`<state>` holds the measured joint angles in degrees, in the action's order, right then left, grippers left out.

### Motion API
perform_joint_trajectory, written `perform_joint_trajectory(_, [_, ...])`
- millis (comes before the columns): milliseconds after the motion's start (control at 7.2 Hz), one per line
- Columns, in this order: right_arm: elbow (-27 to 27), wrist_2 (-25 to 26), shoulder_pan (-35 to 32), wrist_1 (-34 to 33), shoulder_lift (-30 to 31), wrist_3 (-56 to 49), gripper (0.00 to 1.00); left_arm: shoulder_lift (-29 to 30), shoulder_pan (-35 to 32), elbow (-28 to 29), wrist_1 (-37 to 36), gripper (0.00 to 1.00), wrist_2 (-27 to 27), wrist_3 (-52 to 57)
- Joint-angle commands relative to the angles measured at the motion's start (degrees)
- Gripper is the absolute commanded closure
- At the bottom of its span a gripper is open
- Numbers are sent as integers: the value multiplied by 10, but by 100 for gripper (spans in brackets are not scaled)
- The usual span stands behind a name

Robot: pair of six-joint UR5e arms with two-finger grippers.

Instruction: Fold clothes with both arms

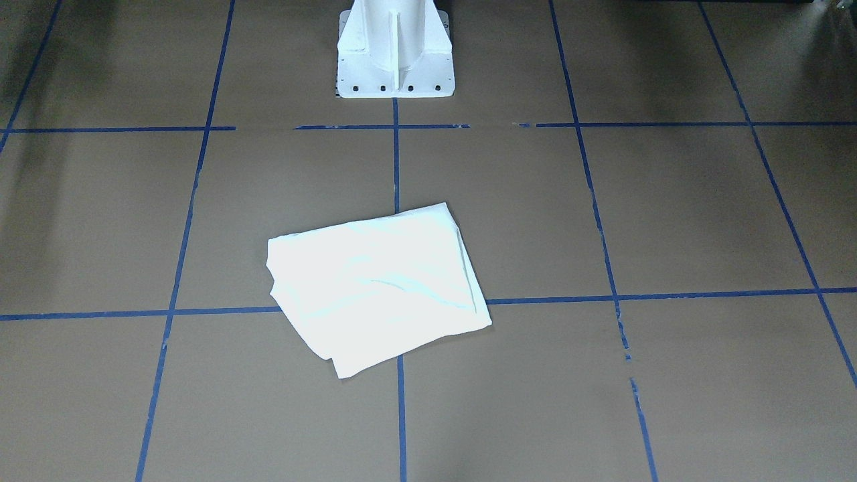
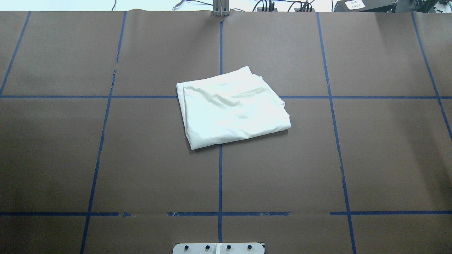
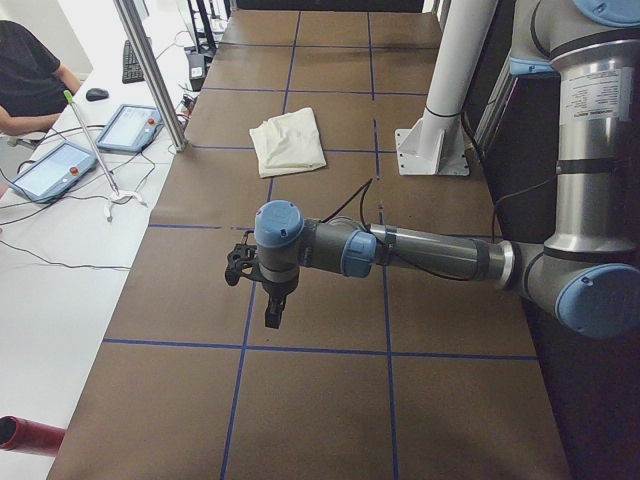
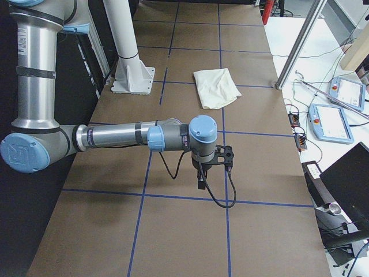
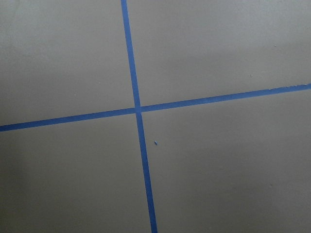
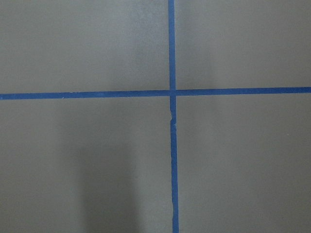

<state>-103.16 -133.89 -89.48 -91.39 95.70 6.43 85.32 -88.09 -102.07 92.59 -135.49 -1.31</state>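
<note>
The clothes are one cream-white shirt (image 1: 378,288), folded into a compact rectangle near the table's middle, plain side up (image 2: 231,106). It also shows small in the exterior left view (image 3: 287,142) and the exterior right view (image 4: 215,88). My left arm reaches out high over the table's left end, its gripper (image 3: 272,310) pointing down, far from the shirt. At the opposite end my right gripper (image 4: 200,179) hangs the same way. Neither gripper shows in the overhead or front view, so I cannot tell whether they are open or shut. Both wrist views hold only bare table.
Blue tape lines (image 2: 220,176) grid the brown table. The white pedestal base (image 1: 395,53) stands at the robot's edge. A metal post (image 3: 152,75) rises at the far edge, with control tablets (image 3: 128,128) and a seated person (image 3: 30,80) beyond. A red cylinder (image 3: 25,437) lies off the table.
</note>
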Motion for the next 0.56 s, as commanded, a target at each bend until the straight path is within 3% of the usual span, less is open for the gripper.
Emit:
perform_joint_trajectory(0, [7,3,14,-2,-7,3,0,5,-1,-13,-65,0,5,-2])
perform_joint_trajectory(417, [9,3,16,-2,-7,1,0,-5,-8,-27,-82,0,7,-1])
